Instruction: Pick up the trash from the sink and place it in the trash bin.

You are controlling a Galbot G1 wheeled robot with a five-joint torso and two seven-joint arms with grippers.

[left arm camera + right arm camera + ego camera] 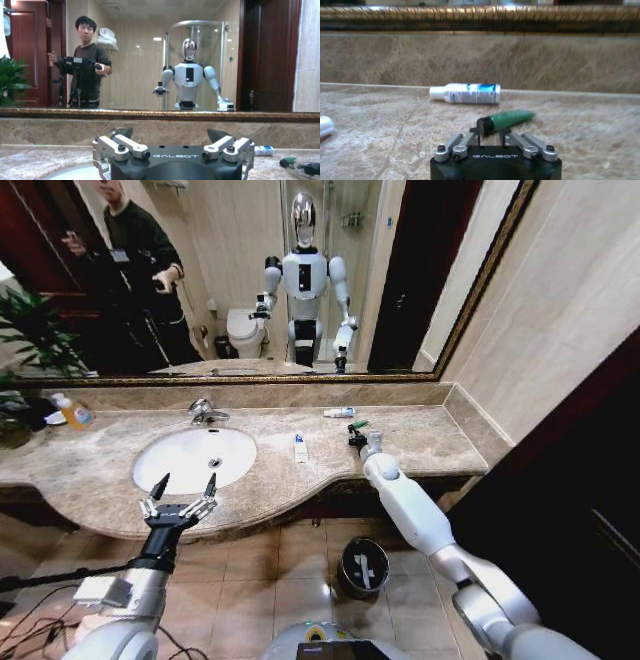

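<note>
The right hand (pixel 489 132) was starting to open at the small dark-green tube's (pixel 509 118) black cap near the beige marble desk's (pixel 420 445) back edge, needing a grip and a straight lift; the left hand (pixel 180 492) hung spread apart by the front edge.

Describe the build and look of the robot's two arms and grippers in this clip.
Both arms have glossy white rounded shells with grey joints. The left gripper has a black body, silver linkages and dark pointed fingertips; a white tag is at its wrist. The right gripper matches, with GALBOT lettering on its black body.

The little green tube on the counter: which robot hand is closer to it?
Right. The right hand is at the green tube, fingers at its dark cap; the left hand hovers by the sink.
</note>
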